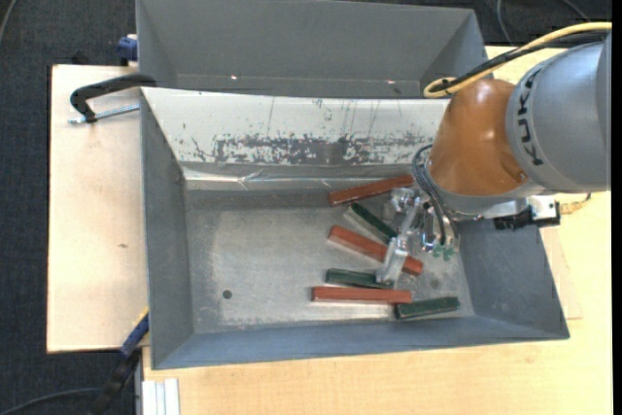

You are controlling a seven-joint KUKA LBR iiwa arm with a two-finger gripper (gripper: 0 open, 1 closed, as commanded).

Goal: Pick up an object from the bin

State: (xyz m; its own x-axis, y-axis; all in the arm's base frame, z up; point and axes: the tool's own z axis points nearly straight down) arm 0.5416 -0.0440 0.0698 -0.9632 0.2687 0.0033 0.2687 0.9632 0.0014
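The claw (396,267) hangs low, tip close to the floor of the grey metal bin (253,258), pointing down and slightly left. I cannot tell whether it is clenched or released. A slanted red-brown flat bar (356,240) passes just beneath it. A dark green flat bar (354,278) lies just to its lower left, a long red-brown bar (356,294) below that, and a short dark green bar (428,308) to its lower right. Up and to the right of the claw, the orange wrist cover (476,151) and the grey arm link (573,117) lean in.
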